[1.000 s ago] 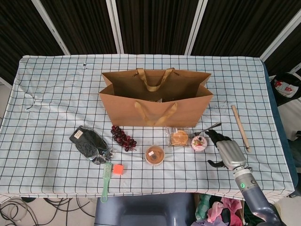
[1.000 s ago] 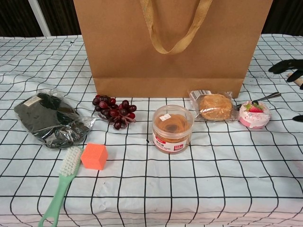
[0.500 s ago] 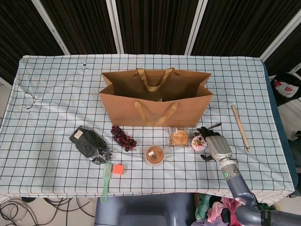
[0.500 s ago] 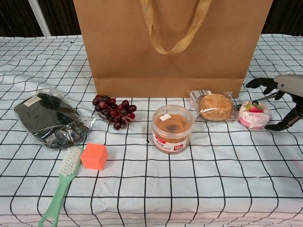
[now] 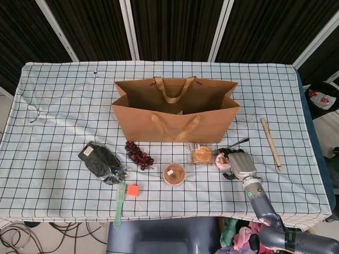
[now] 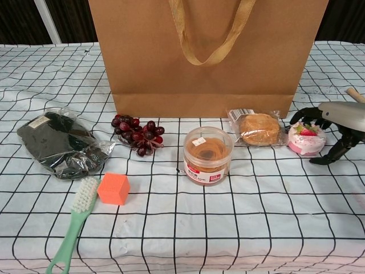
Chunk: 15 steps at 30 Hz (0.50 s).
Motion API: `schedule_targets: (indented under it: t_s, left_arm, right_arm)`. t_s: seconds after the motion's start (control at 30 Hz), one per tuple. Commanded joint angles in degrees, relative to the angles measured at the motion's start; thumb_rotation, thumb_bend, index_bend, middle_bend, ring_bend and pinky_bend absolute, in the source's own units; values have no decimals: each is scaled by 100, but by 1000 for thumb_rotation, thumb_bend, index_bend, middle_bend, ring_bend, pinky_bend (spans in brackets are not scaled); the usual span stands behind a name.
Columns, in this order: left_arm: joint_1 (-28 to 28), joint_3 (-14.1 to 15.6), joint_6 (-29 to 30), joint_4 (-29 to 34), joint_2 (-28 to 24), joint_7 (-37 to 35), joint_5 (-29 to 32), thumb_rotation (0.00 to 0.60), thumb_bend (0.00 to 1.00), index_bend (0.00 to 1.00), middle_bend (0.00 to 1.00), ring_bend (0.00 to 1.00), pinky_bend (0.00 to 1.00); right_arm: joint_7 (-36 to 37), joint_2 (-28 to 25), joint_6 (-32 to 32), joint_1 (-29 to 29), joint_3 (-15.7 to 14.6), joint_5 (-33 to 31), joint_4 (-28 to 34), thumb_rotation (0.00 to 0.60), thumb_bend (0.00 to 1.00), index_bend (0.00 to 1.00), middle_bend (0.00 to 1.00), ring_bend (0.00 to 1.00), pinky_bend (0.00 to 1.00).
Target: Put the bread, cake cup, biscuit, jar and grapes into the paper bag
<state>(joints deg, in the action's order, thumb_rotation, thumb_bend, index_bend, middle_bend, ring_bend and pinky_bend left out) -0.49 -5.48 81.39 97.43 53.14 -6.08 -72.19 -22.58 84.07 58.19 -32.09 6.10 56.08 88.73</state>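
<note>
From the head view, the paper bag (image 5: 175, 114) stands open-mouthed on the checked tablecloth (image 5: 63, 100), its inside showing brown and its two handles folded over the rim. In front of it lie, from left to right, the dark bread (image 5: 100, 161) in clear wrap, the grapes (image 5: 139, 154), the jar (image 5: 174, 174), the wrapped biscuit (image 5: 202, 154) and the pink cake cup (image 5: 223, 161). The right hand (image 5: 239, 165) sits over the cake cup's right side, dark fingers curved around it; whether they touch cannot be told from here. This view alone shows the whole of a wooden stick (image 5: 270, 143) well off to the right, a fork (image 5: 232, 146) beside the hand, and the bag's interior. A green brush (image 5: 120, 203) and an orange cube (image 5: 132, 190) lie near the front edge.

From the chest view, the bag is a flat brown wall (image 6: 205, 57), its mouth out of sight. Here the jar's (image 6: 208, 155) label and coiled contents read clearly, as does the strawberry atop the cake cup (image 6: 305, 138). The right hand (image 6: 336, 123) arches over the cup's right flank, fingers (image 6: 305, 114) spread at the back and thumb down on the cloth in front; it holds nothing. The grapes (image 6: 137, 136), bread (image 6: 61, 144), biscuit (image 6: 258, 129), brush (image 6: 74, 222) and cube (image 6: 113, 188) rest apart. The left hand appears in neither view.
</note>
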Motion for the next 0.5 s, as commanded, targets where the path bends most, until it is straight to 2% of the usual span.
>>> schedule_targets:
  t_s: [0.03,0.17,0.23,0.33,0.5]
  left_arm:
    - [-2,-2,1,-1,2,4,1,600,101,13,76,0,63]
    - [-5,1,-15,1,2,16,11,600,100,13,76,0,63]
    - [-7,-2,-14,4,2,22,15,600,101,13,76,0,63]
    - [-3,-3,-8,6,3,23,19,600,101,13,76,0,63]
    - [-1,-7,-3,12,5,36,32,600,101,13,76,0,63]
  right_arm:
    - [88,75,70,18,21,98,-70,600,275,282,322,346,227]
    - [212,141,153,50,28,259,-144,600,405,344,373,384,250]
    - [307,120,181,70,40,340,-112,600,437,370,378,392,256]
    - [544,41,328,140,90,545,-4,600,450,390,386,402,260]
    - [908,-382,700,360,126,926,472,600,450,390,384,402,260]
